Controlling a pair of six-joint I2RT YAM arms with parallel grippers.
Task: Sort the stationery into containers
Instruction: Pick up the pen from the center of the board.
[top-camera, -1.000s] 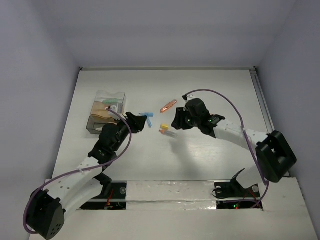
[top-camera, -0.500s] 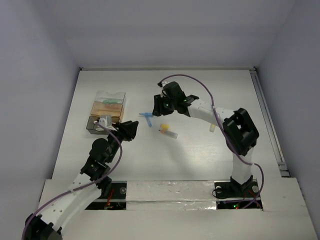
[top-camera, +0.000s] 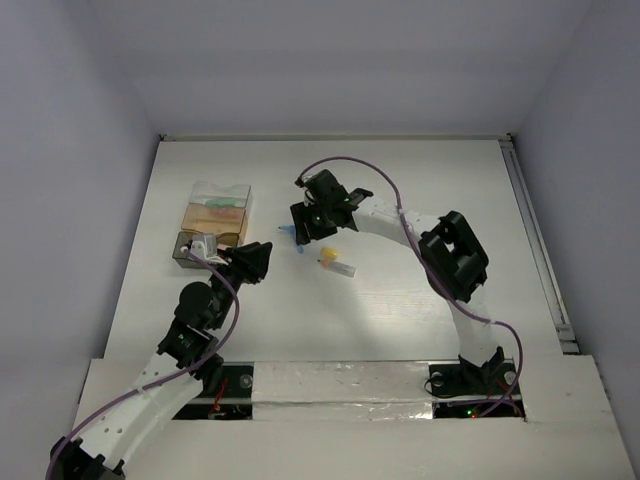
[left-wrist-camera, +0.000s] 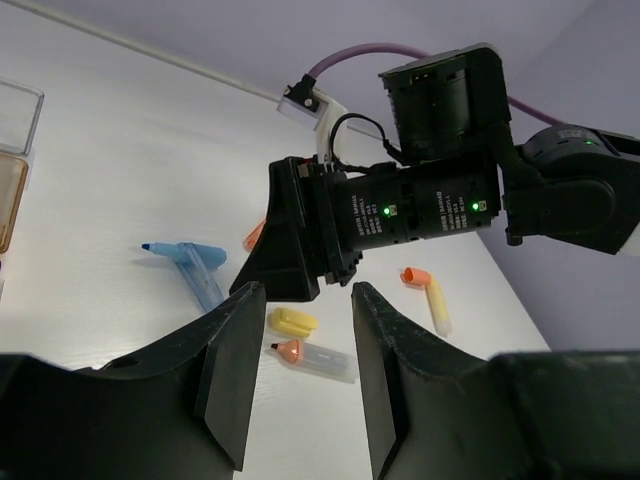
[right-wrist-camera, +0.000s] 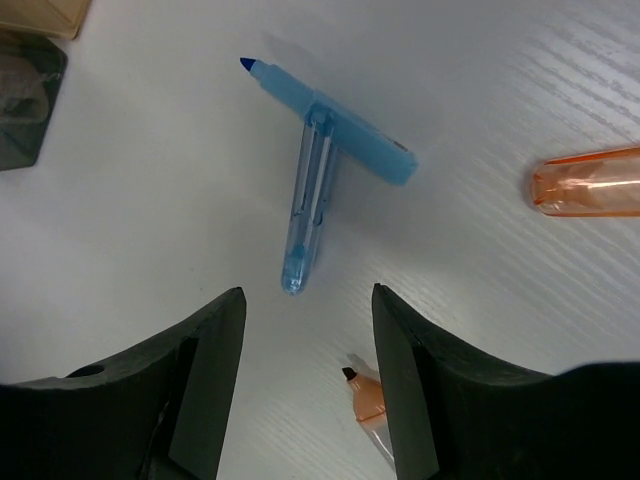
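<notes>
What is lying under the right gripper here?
An uncapped blue highlighter and a clear blue cap touching it lie on the table below the open right gripper. An orange cap sits apart. In the top view the gripper covers part of them.

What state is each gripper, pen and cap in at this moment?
Left gripper, open, empty.
Right gripper, open, empty.
Blue marker, uncapped, lying flat.
Blue cap, off, lying against the marker.
Orange highlighter, uncapped, lying flat.
Yellow cap, off, beside that highlighter.
</notes>
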